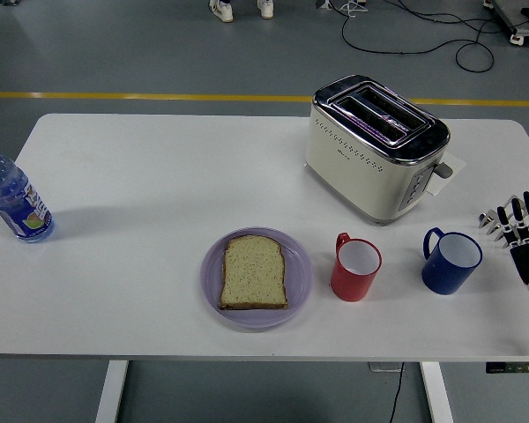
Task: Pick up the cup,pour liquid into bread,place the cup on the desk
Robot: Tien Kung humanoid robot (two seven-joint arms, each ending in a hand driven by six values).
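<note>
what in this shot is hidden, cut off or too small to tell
- Red cup and blue cup, head view: the camera angle shows only pale inner walls, so whether they hold liquid is unclear.
- Right hand: its arm is cut off by the right edge.
- Left hand: outside the picture.
- Bottle: label print too small to read.
- Toaster: slot depths hidden by its own walls.
- Person at the top: only shoes show.
</note>
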